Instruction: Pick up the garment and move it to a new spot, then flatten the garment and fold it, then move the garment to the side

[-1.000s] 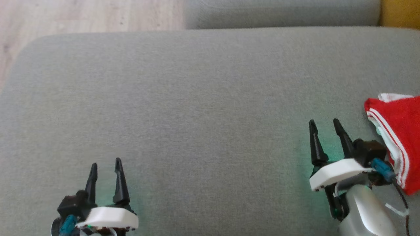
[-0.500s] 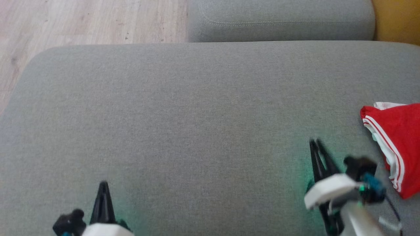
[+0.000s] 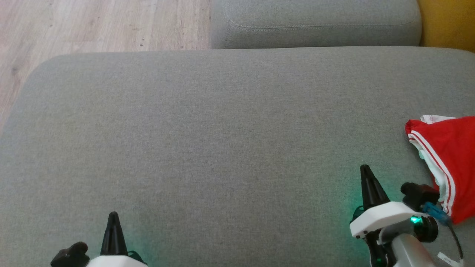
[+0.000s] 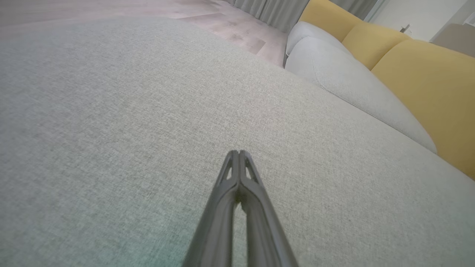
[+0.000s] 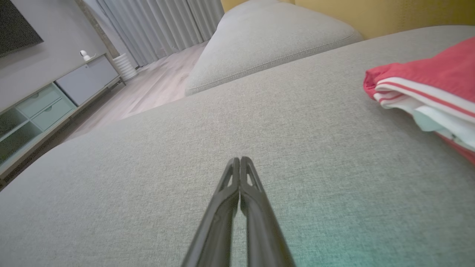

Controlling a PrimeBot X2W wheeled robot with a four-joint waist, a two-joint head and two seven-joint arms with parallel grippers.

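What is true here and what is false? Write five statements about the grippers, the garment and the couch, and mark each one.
1. The left gripper and the right gripper are both shut. True.
2. The right gripper holds the garment. False: its fingers are closed on nothing, and the garment lies on the cushion beside it.
3. The garment sits at the right side of the grey cushion in the head view. True.
4. The garment is spread flat across the cushion's middle. False: it lies folded over at the side.
5. A wooden floor shows beyond the cushion. True.
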